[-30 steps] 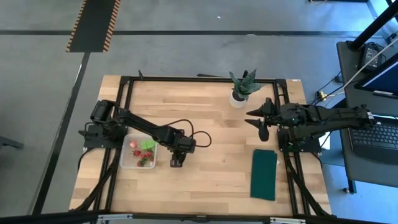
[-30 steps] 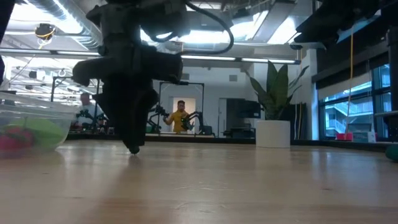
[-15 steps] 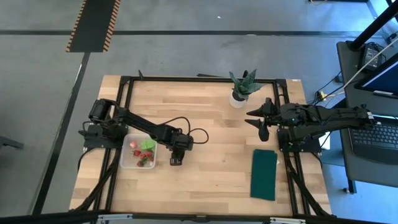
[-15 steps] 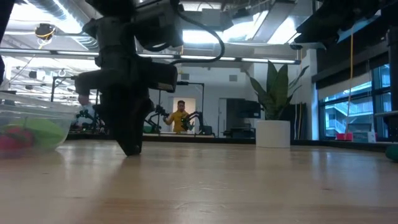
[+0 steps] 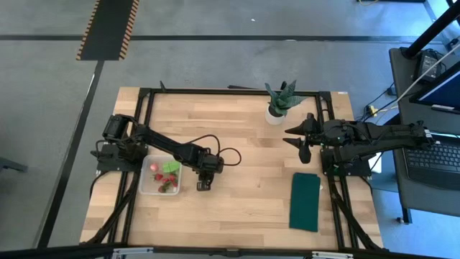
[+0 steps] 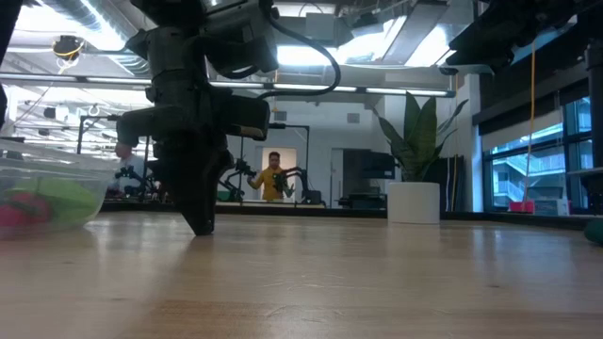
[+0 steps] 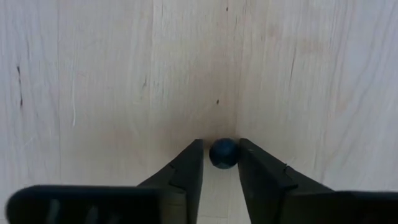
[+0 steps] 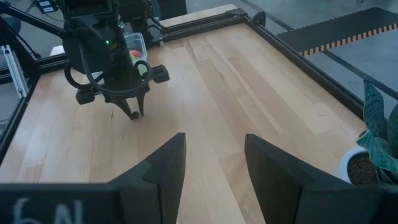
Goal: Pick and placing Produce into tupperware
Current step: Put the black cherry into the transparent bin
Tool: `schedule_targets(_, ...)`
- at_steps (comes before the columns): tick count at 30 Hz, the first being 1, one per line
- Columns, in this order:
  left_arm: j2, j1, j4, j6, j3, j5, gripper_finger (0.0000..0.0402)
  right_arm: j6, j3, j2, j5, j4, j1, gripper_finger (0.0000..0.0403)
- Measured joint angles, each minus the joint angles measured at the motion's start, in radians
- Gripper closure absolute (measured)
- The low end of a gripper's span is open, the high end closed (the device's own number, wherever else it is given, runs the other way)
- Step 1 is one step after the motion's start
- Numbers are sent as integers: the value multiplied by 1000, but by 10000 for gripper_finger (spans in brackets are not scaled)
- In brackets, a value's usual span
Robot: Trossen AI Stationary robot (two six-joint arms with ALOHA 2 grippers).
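The clear square tupperware point(image 5: 160, 176) point(image 6: 47, 193) sits at the table's left and holds red strawberry pieces and a light green leafy piece. Just right of it, my left gripper point(image 5: 203, 185) point(image 6: 201, 226) point(image 7: 221, 155) points straight down with its tips at the wood. A small dark round piece point(image 7: 224, 152) sits between those tips. My right gripper point(image 5: 298, 140) point(image 8: 214, 155) waits open at the table's right side, clear of everything. My left gripper pinches the small dark round piece point(image 7: 224, 154) between its two fingertips point(image 7: 194, 155), coming from above and pointing down. The piece is held only at the free ends of the fingers. It rests on the table top.
A spiky potted plant in a white pot point(image 5: 279, 101) stands near the far edge. A dark green cloth point(image 5: 305, 201) lies at the near right. A black frame point(image 5: 230, 91) rims the table. Bare wood lies between the two arms.
My left gripper has shifted a little toward the table's left, nearer the tupperware, staying upright with its tips at the table. The right arm has kept still.
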Motion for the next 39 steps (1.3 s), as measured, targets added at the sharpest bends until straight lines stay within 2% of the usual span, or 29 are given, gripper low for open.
schedule_targets(8,-29,0,5,-2,-3,10,351,0,0,0,0,0,0,235)
schedule_targets(15,-94,-8,-26,-44,-6,22,344,0,0,0,0,0,0,235)
schedule_targets(19,-176,-28,-49,-95,-6,22,348,0,0,0,0,0,0,235)
schedule_targets(25,-370,-45,-80,-189,-4,-35,354,0,0,1,0,3,0,235)
schedule_targets(28,-476,-59,-183,-290,-2,-38,345,0,0,1,0,6,-1,235)
schedule_targets(32,-577,-92,-414,-486,-2,-25,343,0,0,0,1,10,-1,235)
schedule_targets(36,-607,-135,-630,-660,-2,-25,350,-1,0,0,1,13,-1,235)
schedule_targets(39,-597,-151,-719,-739,-5,-37,348,-3,0,1,3,25,-2,235)
